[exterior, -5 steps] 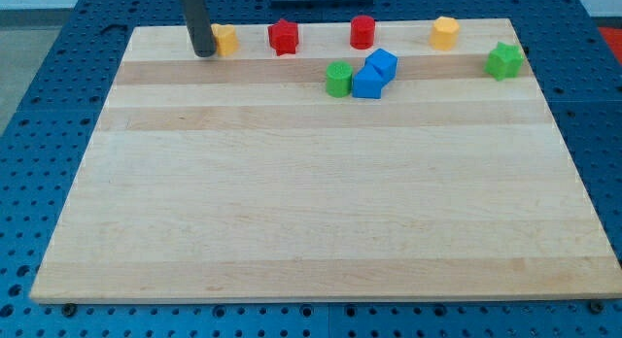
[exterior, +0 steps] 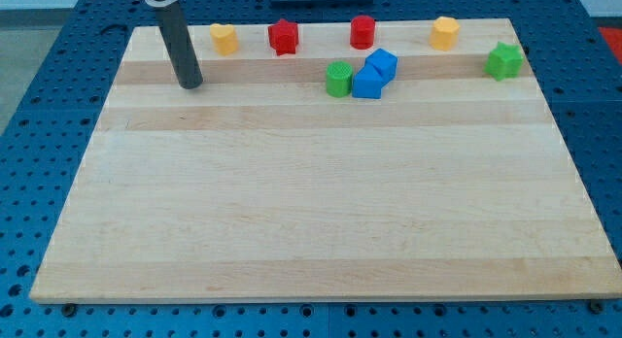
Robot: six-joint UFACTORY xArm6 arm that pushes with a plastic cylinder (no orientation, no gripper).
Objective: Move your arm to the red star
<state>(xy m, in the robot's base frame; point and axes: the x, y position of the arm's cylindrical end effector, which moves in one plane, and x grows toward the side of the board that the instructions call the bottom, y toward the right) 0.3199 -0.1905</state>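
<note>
Fingerless, my tip (exterior: 190, 84) rests on bare board holding nothing — the red star (exterior: 283, 36) sits at the view's top edge, up and to the view's right, past 1 yellow block (exterior: 224, 38).

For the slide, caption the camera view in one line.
My tip rests on the wooden board, down and to the view's left of the yellow heart block and the red star.
</note>
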